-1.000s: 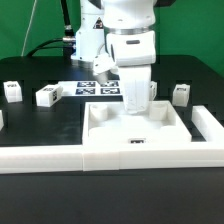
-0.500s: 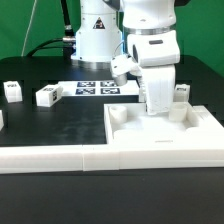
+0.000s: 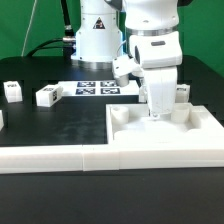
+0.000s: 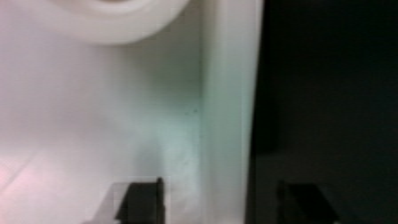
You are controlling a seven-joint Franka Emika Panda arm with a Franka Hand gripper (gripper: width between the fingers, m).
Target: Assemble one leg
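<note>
The large white tray-like part (image 3: 165, 150) lies on the black table at the exterior view's right. My gripper (image 3: 155, 112) reaches down at its far rim, between two raised corner posts. In the wrist view the gripper (image 4: 222, 200) straddles the white rim wall (image 4: 228, 110), with gaps on both sides, so it is open and holds nothing. One leg (image 3: 181, 93), a small white tagged block, stands just behind the tray near my gripper. Two more legs (image 3: 47, 96) (image 3: 11, 91) stand at the left.
The marker board (image 3: 98, 88) lies behind the gripper near the robot base. A long white border strip (image 3: 45, 160) runs along the table's front, touching the tray's front left. Another white part shows at the left edge (image 3: 2, 118).
Since one second ago my gripper and the tray have shifted together toward the exterior view's right. Over the last half second they have moved slightly further right.
</note>
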